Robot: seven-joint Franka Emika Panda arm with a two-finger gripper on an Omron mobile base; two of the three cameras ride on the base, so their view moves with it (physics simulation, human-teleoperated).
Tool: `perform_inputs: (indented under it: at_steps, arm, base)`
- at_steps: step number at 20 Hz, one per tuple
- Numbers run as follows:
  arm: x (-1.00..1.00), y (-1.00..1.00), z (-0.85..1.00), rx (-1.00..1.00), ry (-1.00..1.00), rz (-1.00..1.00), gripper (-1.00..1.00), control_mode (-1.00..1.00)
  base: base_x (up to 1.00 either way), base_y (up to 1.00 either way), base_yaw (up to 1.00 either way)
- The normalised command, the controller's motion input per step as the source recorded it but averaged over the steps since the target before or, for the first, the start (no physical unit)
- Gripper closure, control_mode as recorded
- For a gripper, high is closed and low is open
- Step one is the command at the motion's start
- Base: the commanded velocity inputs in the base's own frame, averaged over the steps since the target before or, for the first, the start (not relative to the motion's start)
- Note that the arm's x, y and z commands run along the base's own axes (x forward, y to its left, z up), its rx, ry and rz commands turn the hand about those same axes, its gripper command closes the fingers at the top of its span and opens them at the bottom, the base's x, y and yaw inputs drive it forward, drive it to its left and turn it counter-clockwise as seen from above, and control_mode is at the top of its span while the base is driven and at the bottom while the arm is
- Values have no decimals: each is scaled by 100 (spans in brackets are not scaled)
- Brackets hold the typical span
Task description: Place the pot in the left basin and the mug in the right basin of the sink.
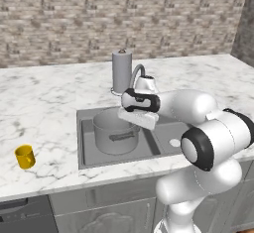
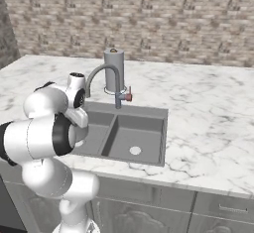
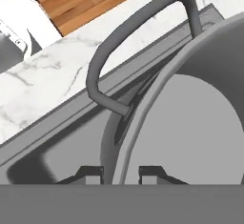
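Gripper (image 3: 121, 171) pinches the upright pot (image 1: 115, 133) rim, left basin (image 1: 88, 147)

glossy white arm (image 1: 198, 143) built of rounded, bulbous shells, with black bands ringing the joints; a flat pale block forms the hand (image 1: 138, 118); two small dark fingertips (image 3: 93, 172) with squared ends rise on the pincer (image 3: 120, 173)

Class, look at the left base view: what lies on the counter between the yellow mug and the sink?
Nothing: between the mug and the sink the left base view shows only bare marble counter.
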Motion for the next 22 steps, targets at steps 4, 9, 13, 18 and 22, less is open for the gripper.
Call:
perform_inputs:
  at_steps: [4,9,13,18,22]
  arm:
    - [0,0,-9,0,0,-18,100,-100]
    - [0,0,-23,0,0,-15,100,-100]
    - [1,0,-27,0,0,-12,100,-100]
    - [9,0,-16,0,0,-10,100,-100]
    - [5,0,-13,0,0,-9,100,-100]
  base:
    - [0,0,0]
    - [0,0,0]
    - [0,0,0]
    - [0,0,0]
    - [0,0,0]
